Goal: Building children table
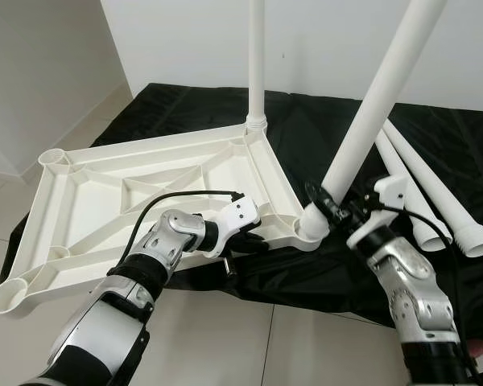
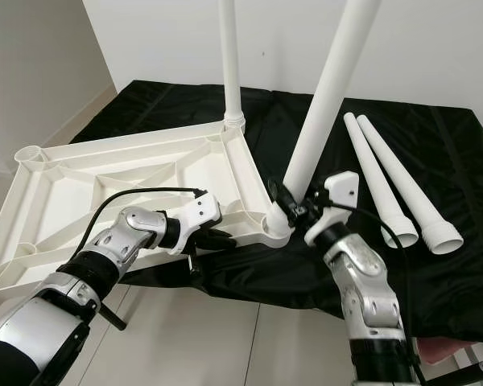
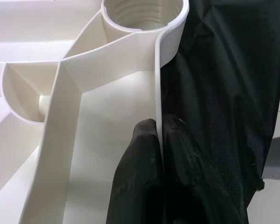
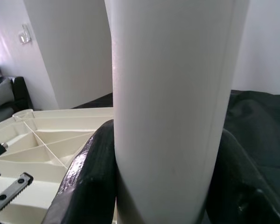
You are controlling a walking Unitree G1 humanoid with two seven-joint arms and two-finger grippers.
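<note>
Nearest the head camera, the two silver arms are seen reaching in over pale floor tiles (image 1: 249,338). The left gripper (image 1: 253,239) is clamped on the near rim of the upside-down white tabletop (image 1: 105,201), which is laid partly on a black cloth (image 1: 435,145) and partly over the tiles. The right gripper (image 1: 326,205) is closed around the base of a tilted white leg (image 1: 370,104), which is held at the near right corner socket (image 1: 310,229). Another leg (image 1: 256,64) is stood upright in the far corner. Two loose legs (image 2: 386,173) are laid on the cloth to the right, just beside each other.

In the left wrist view, the black fingers (image 3: 140,182) are pinched on the thin rim wall, one on each side, with an empty threaded socket (image 3: 142,14) further along.

In the right wrist view, the tilted leg is gripped between both fingers (image 4: 91,182).
</note>
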